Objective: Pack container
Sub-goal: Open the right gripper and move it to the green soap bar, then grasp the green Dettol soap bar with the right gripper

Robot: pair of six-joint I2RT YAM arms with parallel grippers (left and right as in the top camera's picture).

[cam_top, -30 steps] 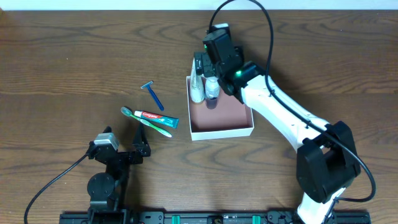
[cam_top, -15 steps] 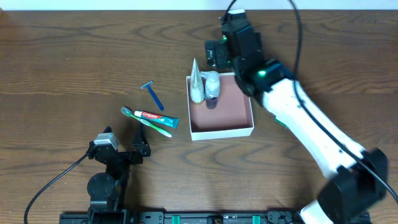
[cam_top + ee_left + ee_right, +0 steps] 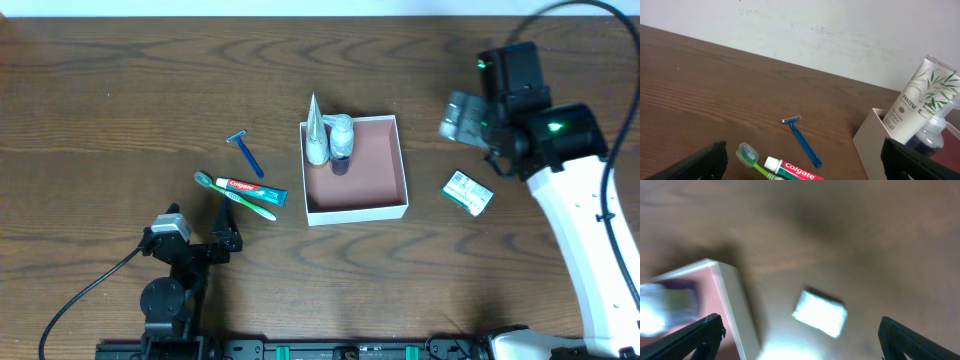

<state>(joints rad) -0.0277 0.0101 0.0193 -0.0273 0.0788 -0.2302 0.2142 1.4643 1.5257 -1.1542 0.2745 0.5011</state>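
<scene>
The container (image 3: 356, 211), a shallow white box with a reddish-brown inside, stands mid-table. A white Pantene tube (image 3: 316, 135) and a small clear bottle (image 3: 341, 138) stand in its far left corner. My right gripper (image 3: 459, 117) is open and empty, hovering to the right of the container and above a small green-white carton (image 3: 468, 192). The blurred right wrist view shows the carton (image 3: 820, 312) and the container's wall (image 3: 735, 305). My left gripper (image 3: 200, 228) is open and empty, low at the front left, facing the toothpaste (image 3: 795, 170).
A blue razor (image 3: 247, 152), a Colgate toothpaste tube (image 3: 252, 190) and a green toothbrush (image 3: 235, 196) lie on the wood table left of the container. The left wrist view shows the razor (image 3: 802, 140), the toothbrush (image 3: 747, 152) and the container's corner (image 3: 870, 137).
My right arm has swung from over the container's far left corner to the right, ending above the carton. The tube and bottle stay in the container. The left arm has not moved.
</scene>
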